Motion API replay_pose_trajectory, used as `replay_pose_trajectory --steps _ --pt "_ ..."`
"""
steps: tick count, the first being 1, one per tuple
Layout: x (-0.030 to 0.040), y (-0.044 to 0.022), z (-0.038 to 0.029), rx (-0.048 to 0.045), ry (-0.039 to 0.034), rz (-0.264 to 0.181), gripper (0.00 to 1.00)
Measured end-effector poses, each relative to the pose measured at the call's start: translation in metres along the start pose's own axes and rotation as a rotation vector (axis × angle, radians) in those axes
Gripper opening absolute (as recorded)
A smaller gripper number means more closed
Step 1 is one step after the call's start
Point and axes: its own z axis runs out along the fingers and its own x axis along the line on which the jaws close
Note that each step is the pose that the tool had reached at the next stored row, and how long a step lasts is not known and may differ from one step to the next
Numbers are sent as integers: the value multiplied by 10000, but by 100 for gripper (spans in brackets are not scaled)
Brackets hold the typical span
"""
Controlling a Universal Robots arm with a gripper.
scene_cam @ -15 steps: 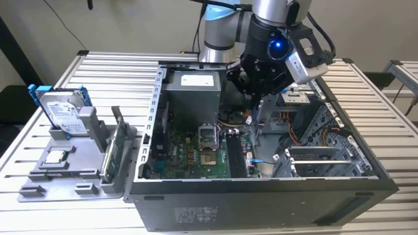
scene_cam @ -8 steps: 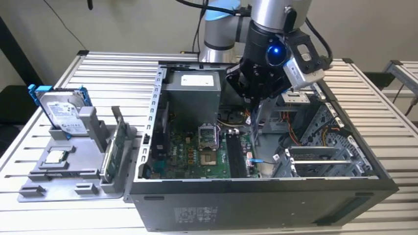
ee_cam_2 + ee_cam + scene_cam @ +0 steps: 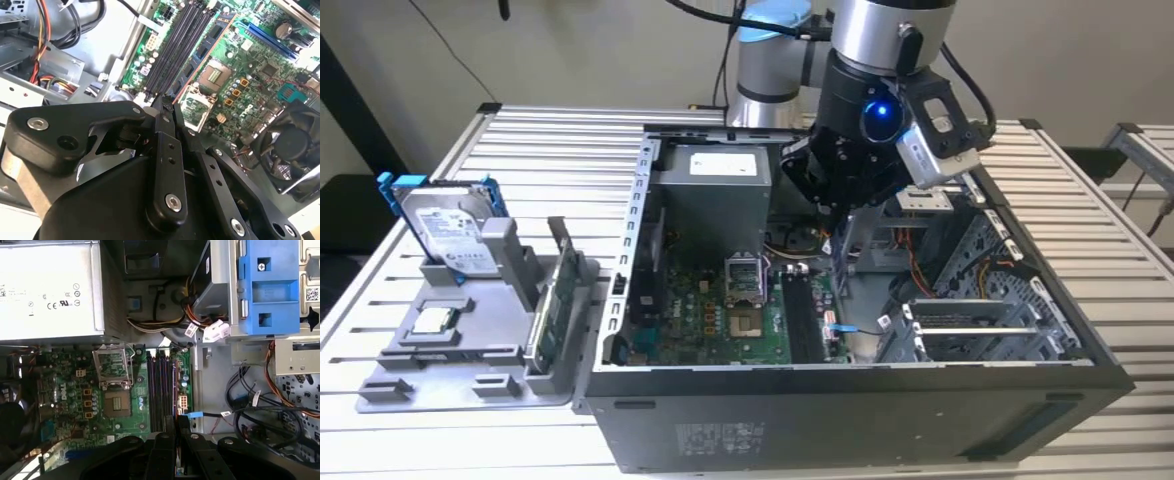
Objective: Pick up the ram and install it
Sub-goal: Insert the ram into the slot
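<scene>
My gripper (image 3: 838, 200) hangs inside the open computer case (image 3: 854, 385), above the motherboard (image 3: 720, 310). In both wrist views its two black fingers are pressed together (image 3: 163, 103) (image 3: 176, 422). A long thin stick between the fingertips is the ram (image 3: 176, 427), held by one end and mostly in plain view. The black memory slots (image 3: 161, 387) (image 3: 176, 47) lie below the fingertips, beside the CPU socket (image 3: 116, 402). In the exterior view the slots (image 3: 801, 322) sit in front of the gripper, lower in the case.
A silver power supply (image 3: 50, 290) and a blue drive bracket (image 3: 269, 290) flank the gripper, with loose cables (image 3: 260, 410) close by. On the exterior view's left a grey holder (image 3: 454, 350) carries a hard drive (image 3: 451, 230) and a green card (image 3: 554, 305).
</scene>
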Motion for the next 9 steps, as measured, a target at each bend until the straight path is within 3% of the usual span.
replay_pose_trajectory --steps 9 --pt "1 0 98 7 1 1 14"
